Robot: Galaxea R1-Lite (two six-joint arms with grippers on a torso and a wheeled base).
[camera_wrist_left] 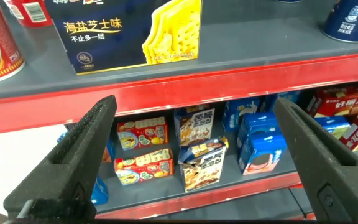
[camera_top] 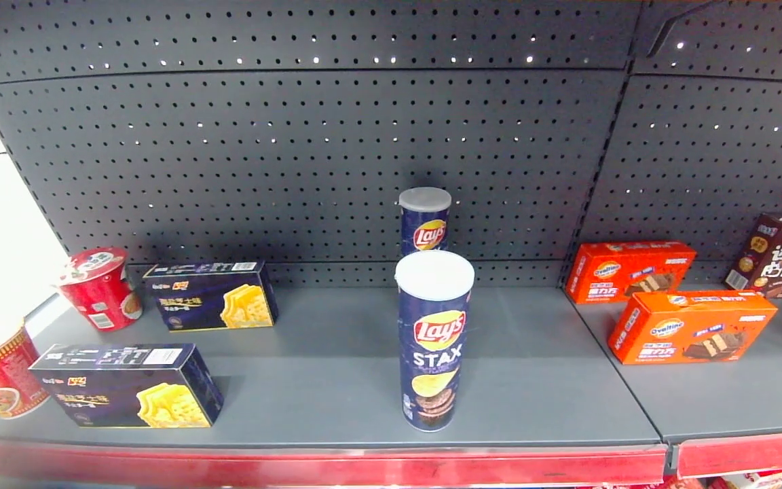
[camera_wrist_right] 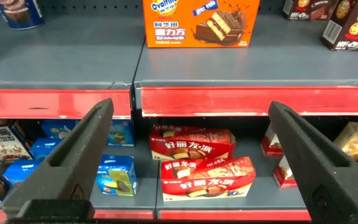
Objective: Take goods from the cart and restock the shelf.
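Your left gripper [camera_wrist_left: 194, 102] and right gripper [camera_wrist_right: 191, 106] are both wide open and empty, facing the shelf [camera_top: 533, 380]. A chip can [camera_top: 434, 339] stands upright near its front edge. Fetch the next item from the cart, keeping the jaws spread.

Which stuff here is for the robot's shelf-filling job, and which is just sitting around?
Job: shelf, left end effector, right end effector, both open, empty.
Just sitting, probably: chip cans, cracker boxes, orange boxes, noodle cups.
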